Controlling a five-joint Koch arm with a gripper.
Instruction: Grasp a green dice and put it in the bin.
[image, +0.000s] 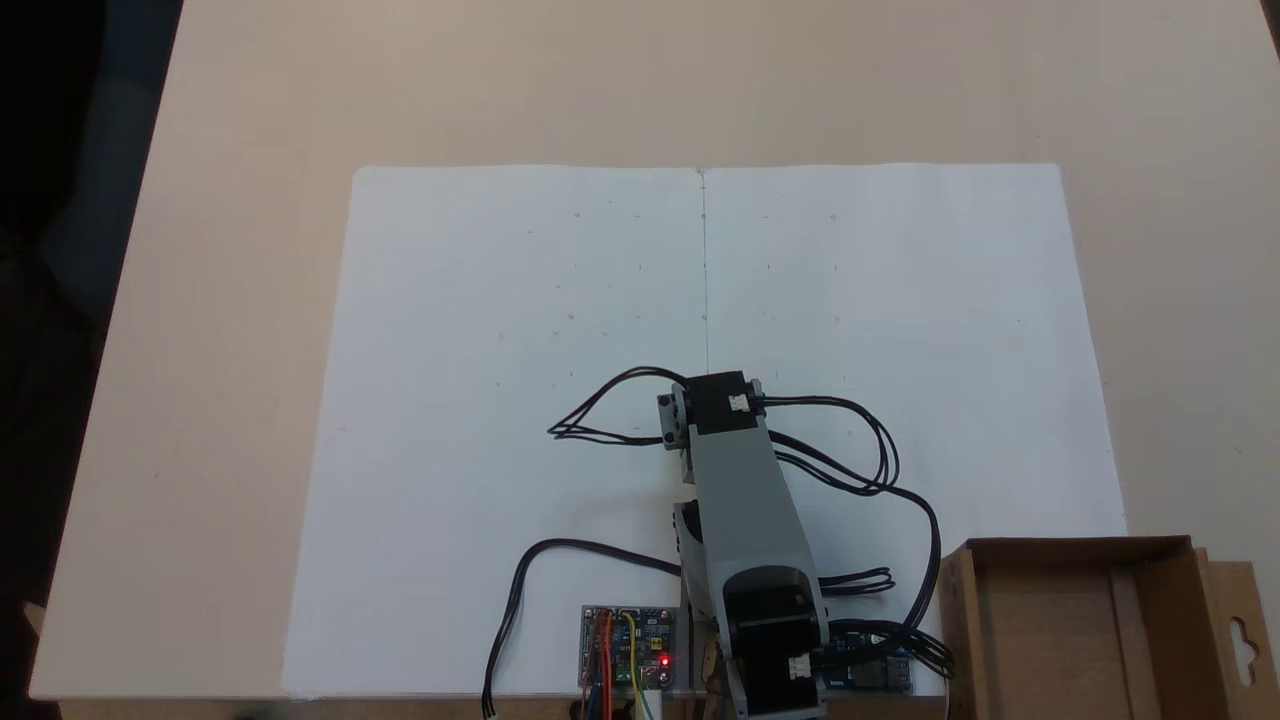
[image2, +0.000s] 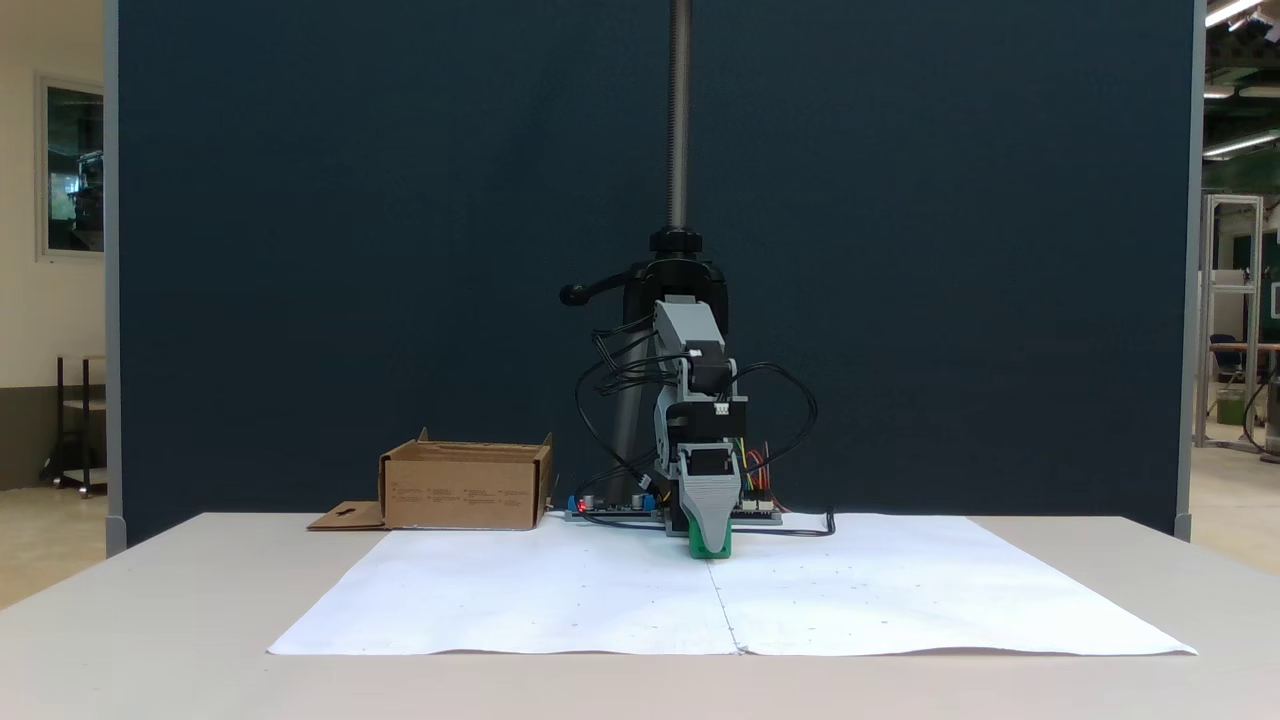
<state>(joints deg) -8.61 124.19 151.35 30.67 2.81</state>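
From the front camera, nearest to me is the bare beige table (image2: 150, 600) and then the white paper sheet (image2: 560, 590) spread across it, two halves meeting at a seam down the middle.

A bit further back, right on that seam, the gripper (image2: 710, 545) is pointed straight down at the paper. The green dice (image2: 709, 547) sits at its tip, touching the sheet or just about; I can see green peeking out below and around the grey jaw. The jaws line up one behind the other from here, so I honestly can't tell if they're clamped on the dice or just parked over it.

From the camera looking down, the grey arm (image: 745, 500) covers that whole spot.

Behind the gripper there's the controller board (image2: 610, 505) with a red light on, plus loops of black cable (image2: 790, 420).

The bin (image2: 465, 487) is off to the left in the front view, well apart from the dice, flap lying flat on the table. In the top-down view it's the brown box at bottom right (image: 1080, 640).

Furthest back: a grey metal pole (image2: 679, 120) against a dark blue partition (image2: 350, 250).
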